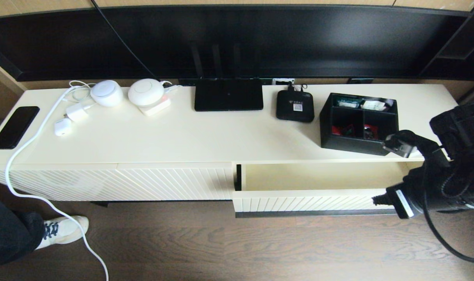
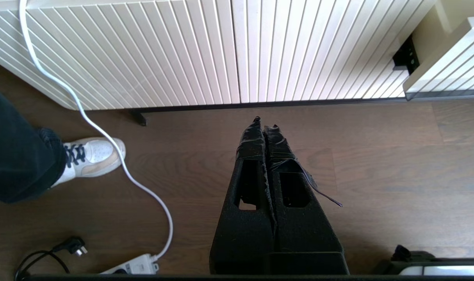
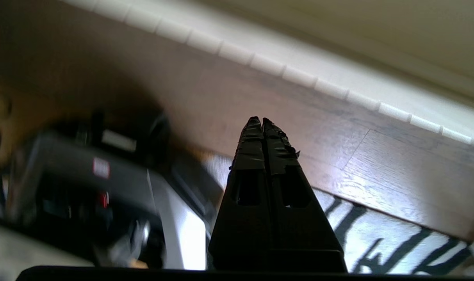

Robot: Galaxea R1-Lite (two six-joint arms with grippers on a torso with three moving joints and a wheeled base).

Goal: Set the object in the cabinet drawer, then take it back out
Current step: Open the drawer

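On the long cream cabinet top [image 1: 205, 132] I see the organizer box [image 1: 358, 123] at the right end, just behind the pulled-out cabinet drawer [image 1: 311, 199], with my right gripper [image 3: 262, 120] and left gripper [image 2: 265, 121] both pressed together, holding nothing.

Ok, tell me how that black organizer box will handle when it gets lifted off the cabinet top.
The organizer box looks rigid, with straight walls and dividers, so it should probably keep its shape. Its flat, wide base suggests little risk of tipping. The small loose items in its open compartments could shift or spill if it tilts.
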